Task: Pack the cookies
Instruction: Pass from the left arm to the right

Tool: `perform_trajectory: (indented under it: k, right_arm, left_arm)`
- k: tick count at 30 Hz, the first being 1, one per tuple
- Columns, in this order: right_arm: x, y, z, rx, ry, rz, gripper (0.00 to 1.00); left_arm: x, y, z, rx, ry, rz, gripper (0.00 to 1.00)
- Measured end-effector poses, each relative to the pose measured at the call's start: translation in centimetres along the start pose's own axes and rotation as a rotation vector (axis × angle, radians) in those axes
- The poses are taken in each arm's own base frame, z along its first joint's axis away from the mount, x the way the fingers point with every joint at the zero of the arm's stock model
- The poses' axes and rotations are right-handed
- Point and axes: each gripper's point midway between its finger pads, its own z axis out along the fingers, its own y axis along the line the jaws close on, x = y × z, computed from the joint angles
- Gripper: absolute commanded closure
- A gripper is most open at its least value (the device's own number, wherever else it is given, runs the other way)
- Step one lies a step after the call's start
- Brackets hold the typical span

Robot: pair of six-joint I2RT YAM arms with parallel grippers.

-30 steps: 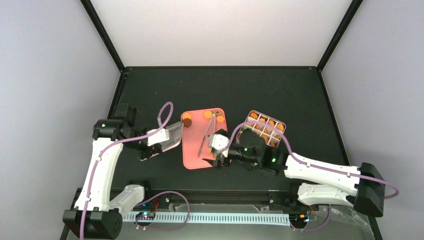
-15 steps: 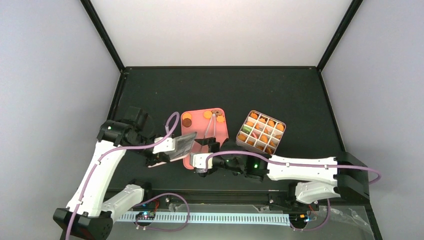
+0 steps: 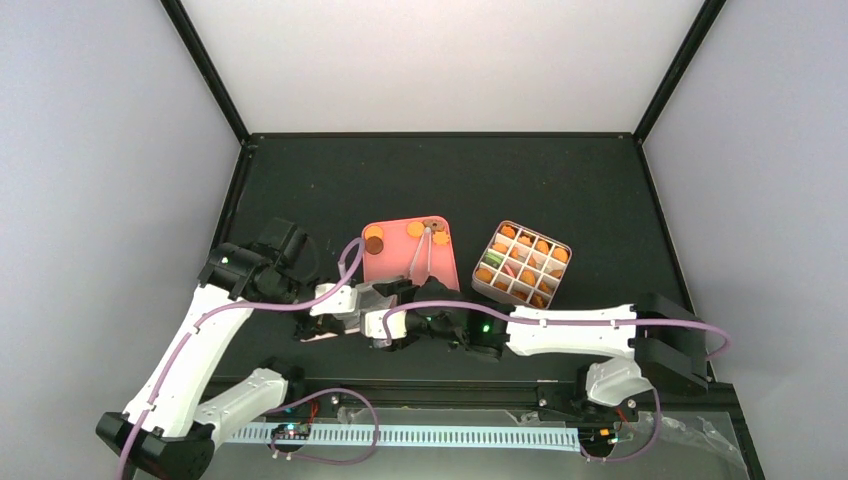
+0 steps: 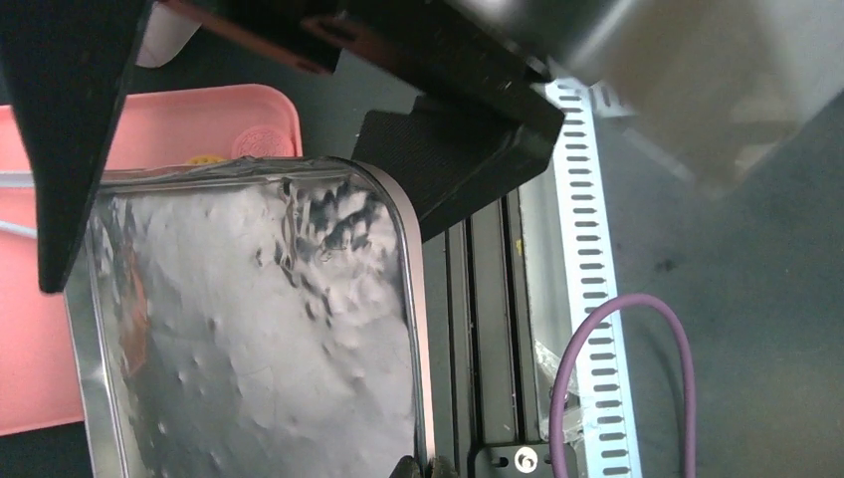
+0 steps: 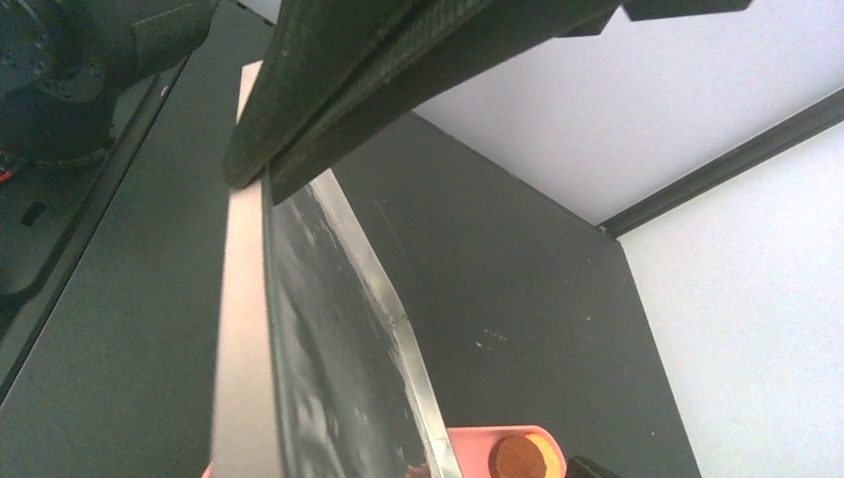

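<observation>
My left gripper (image 3: 348, 303) is clamped on a dimpled silver lid (image 4: 249, 329), holding it over the near edge of the pink tray (image 3: 388, 268). My right gripper (image 3: 392, 300) stands wide about the lid's rim. Most cookies (image 3: 527, 262) sit in the divided box (image 3: 543, 235). A few lie on the tray beside the tongs (image 3: 421, 256).

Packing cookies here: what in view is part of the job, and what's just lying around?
Job: cookies; divided box; pink tray holding the loose ones; metal lid.
Lying about: tongs on the tray; slotted strip at the near edge.
</observation>
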Motion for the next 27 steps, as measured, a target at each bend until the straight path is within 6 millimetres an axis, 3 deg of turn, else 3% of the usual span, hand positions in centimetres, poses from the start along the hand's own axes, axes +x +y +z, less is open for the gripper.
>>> perform_trajectory:
  k: [4,9,12,14,17,19,22,27]
  right_arm:
    - [0.2,0.3,0.6,-0.013,0.005,-0.001,0.39]
    - [-0.3,0.5,0.8,-0.026,-0.003,-0.004,0.81]
    - [0.0,1.2,0.8,-0.055,0.016,-0.019,0.98]
    - [0.7,2.5,0.8,-0.096,0.046,-0.032,0.99]
    - [0.7,2.4,0.9,-0.082,0.05,-0.045,0.99]
    - [0.8,2.1,0.9,-0.066,0.057,-0.047,0.99]
    - [0.7,1.0,0.9,-0.013,0.061,-0.042,0.99]
    - [0.5,-2.0,-0.1,0.129,0.065,-0.01,0.99]
  left_arm:
    - [-0.2,-0.5,0.1,0.012,0.0,0.008,0.98]
    - [-0.2,-0.7,0.2,0.02,0.003,0.007,0.99]
    - [-0.2,-0.6,0.1,0.012,0.011,0.009,0.99]
    - [-0.3,-0.1,-0.3,-0.02,0.024,0.023,0.98]
    - [-0.4,0.0,-0.5,-0.029,0.025,0.022,0.98]
    - [-0.5,0.3,-0.6,-0.044,0.028,0.025,0.77]
    - [-0.7,0.9,-0.8,-0.082,0.03,0.026,0.27]
    - [-0.8,4.4,-2.3,-0.305,0.062,0.024,0.02]
